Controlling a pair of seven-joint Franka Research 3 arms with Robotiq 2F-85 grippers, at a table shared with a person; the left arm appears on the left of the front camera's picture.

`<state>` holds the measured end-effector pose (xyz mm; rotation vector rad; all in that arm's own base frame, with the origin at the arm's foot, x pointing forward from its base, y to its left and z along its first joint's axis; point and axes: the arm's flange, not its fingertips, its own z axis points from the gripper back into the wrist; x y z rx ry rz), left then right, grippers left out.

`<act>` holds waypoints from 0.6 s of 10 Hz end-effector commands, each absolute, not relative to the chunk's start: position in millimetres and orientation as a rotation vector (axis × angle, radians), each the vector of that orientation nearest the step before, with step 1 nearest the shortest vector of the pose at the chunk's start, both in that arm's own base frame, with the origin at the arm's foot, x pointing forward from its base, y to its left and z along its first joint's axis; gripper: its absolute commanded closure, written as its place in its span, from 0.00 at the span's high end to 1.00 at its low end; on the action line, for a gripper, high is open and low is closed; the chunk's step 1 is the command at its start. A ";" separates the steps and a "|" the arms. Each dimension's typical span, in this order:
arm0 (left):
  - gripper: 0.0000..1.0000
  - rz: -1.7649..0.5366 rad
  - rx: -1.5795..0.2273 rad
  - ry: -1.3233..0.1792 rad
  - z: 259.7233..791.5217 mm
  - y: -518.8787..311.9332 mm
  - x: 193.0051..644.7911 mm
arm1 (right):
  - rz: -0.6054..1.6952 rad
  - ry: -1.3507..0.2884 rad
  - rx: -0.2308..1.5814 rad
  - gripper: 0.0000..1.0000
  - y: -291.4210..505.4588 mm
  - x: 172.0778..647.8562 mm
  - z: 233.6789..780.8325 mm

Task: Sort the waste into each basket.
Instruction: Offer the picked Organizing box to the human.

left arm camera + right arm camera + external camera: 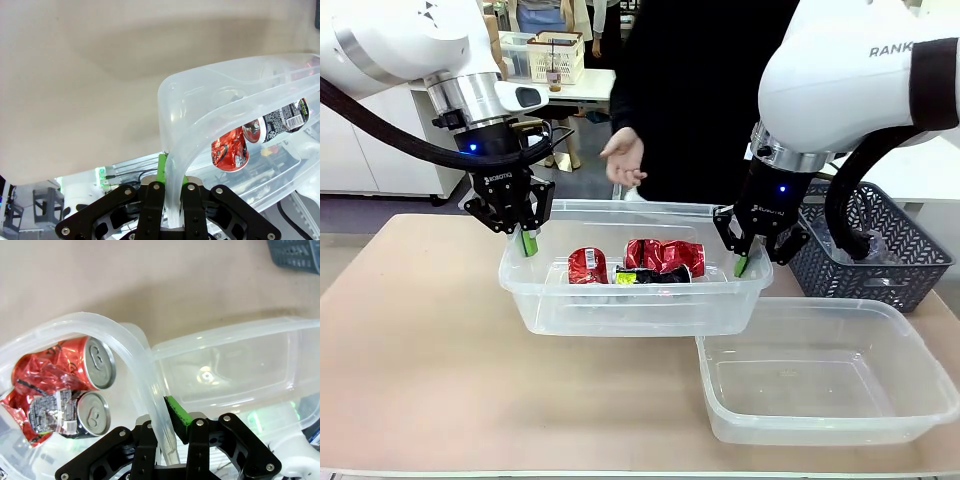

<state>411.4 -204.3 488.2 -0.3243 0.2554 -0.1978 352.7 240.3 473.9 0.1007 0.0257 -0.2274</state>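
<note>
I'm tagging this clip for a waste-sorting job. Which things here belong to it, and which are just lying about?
Job: crushed red cans; filled clear tub, its rim gripped by left gripper and right gripper; empty clear tub; dark grey lattice basket.
Lying about: person's hand.

Your front camera sits at the near side, facing across the bench (420, 350) at the person (690, 90) opposite. Your wrist cameras look closely along the left pincer (174, 180) and right pincer (165, 422), down onto the bench. All three views share the clear tub (620, 312) holding red cans (588, 266).
</note>
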 end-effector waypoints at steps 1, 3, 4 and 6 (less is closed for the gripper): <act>0.05 -0.213 -0.333 0.261 491.4 -205.4 407.9 | -0.227 0.026 0.101 0.06 240.3 352.7 473.9; 0.05 -0.187 -0.308 0.212 503.9 -210.4 438.1 | -0.202 0.034 0.033 0.06 252.3 395.2 496.3; 0.05 -0.196 -0.314 0.183 517.9 -216.5 465.9 | -0.192 0.023 0.021 0.06 259.3 421.2 512.5; 0.05 -0.180 -0.332 0.154 531.7 -219.3 526.7 | -0.234 -0.009 -0.019 0.06 271.2 473.3 538.1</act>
